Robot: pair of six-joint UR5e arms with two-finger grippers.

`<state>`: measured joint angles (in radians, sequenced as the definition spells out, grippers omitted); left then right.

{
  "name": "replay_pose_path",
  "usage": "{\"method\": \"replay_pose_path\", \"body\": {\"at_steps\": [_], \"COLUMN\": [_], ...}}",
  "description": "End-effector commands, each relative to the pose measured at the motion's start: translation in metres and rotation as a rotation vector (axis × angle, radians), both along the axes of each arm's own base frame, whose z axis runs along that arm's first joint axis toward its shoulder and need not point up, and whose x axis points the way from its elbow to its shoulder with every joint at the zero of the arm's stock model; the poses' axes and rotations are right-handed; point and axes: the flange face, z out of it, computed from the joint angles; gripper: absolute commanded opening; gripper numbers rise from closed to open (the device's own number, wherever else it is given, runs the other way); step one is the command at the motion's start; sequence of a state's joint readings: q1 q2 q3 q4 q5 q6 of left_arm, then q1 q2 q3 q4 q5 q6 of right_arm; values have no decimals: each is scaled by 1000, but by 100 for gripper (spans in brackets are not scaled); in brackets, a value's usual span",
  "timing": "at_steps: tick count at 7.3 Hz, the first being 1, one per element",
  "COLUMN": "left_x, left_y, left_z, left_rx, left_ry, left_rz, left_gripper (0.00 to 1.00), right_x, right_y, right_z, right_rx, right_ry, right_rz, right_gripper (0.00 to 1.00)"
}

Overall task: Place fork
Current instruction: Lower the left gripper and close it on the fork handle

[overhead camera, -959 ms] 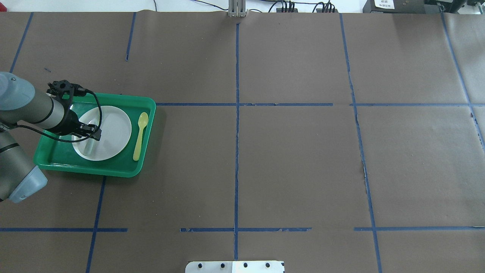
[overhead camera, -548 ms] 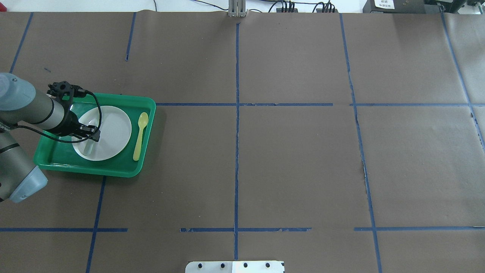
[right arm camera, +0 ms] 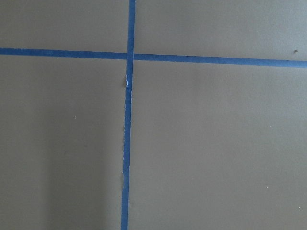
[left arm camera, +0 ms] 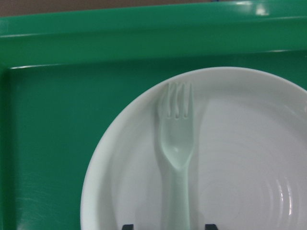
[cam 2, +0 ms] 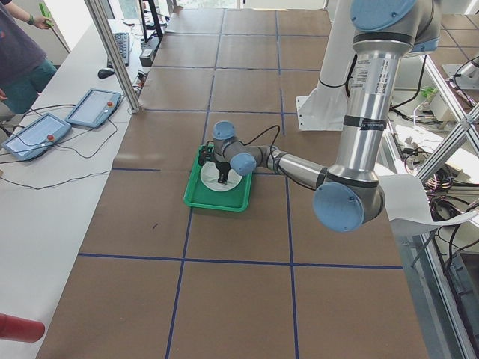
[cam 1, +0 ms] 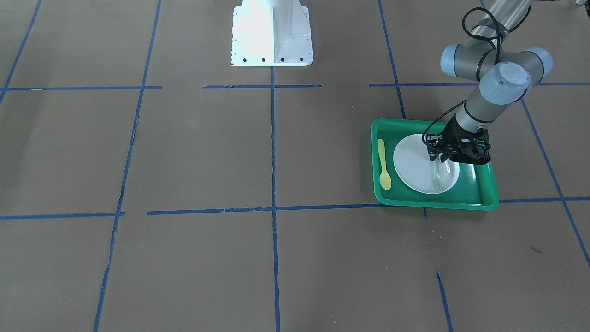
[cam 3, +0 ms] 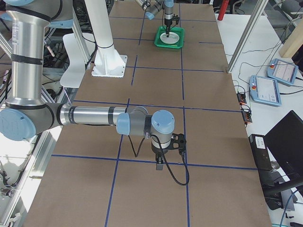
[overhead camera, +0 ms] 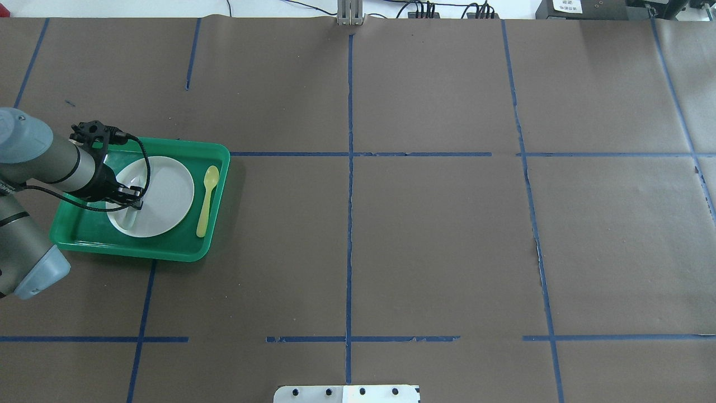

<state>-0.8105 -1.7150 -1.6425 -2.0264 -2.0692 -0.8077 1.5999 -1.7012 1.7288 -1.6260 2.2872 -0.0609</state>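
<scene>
Your left gripper (cam 1: pixel 440 161) hangs low over the white plate (left arm camera: pixel 240 158) with its two fingers spread. The fork's handle runs between them, and a gap shows on either side in the left wrist view. The fork (left arm camera: pixel 176 158) lies flat on the plate, off to one side of it, with its tines pointing at the tray's far wall. The plate sits in a green tray (left arm camera: pixel 53 143). A yellow-green spoon (overhead camera: pixel 207 196) lies on the tray floor just beside the plate, on the side away from the arm. The tray rests on brown paper (overhead camera: pixel 436 240) that covers the table and is marked into squares with blue tape (overhead camera: pixel 349 224). The robot's white pedestal (cam 1: pixel 272 32) stands at the table's edge. Your right gripper (cam 3: pixel 161 163) hovers over a tape crossing well away from the tray, and you cannot tell how its fingers stand. A white bench beside the table holds a tablet-like controller (cam 2: pixel 93 107), and a person (cam 2: pixel 19 52) stands by it.
</scene>
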Motion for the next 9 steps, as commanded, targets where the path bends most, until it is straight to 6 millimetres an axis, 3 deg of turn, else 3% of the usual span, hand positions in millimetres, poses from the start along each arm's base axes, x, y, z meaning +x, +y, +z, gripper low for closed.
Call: {"method": "replay_pose_path", "body": {"at_steps": [1,2,3,4,9], "left_x": [0,0,0,0,-4], "left_y": [0,0,0,0,7], "left_z": [0,0,0,1,-12], "left_rx": [-1,-2,-3,-4,-34], "left_ry": [1,1,0,-1,54], "left_rz": [-1,0,0,0,41], "left_gripper": [38,28,9,2,0], "right_x": [0,0,0,0,0], "right_y": [0,0,0,0,0], "right_z": [0,0,0,0,0], "right_rx": [0,0,0,-1,0], "right_ry": [0,0,0,0,0], "right_rz": [0,0,0,1,0], "right_gripper": [100,100,100,100,100]}}
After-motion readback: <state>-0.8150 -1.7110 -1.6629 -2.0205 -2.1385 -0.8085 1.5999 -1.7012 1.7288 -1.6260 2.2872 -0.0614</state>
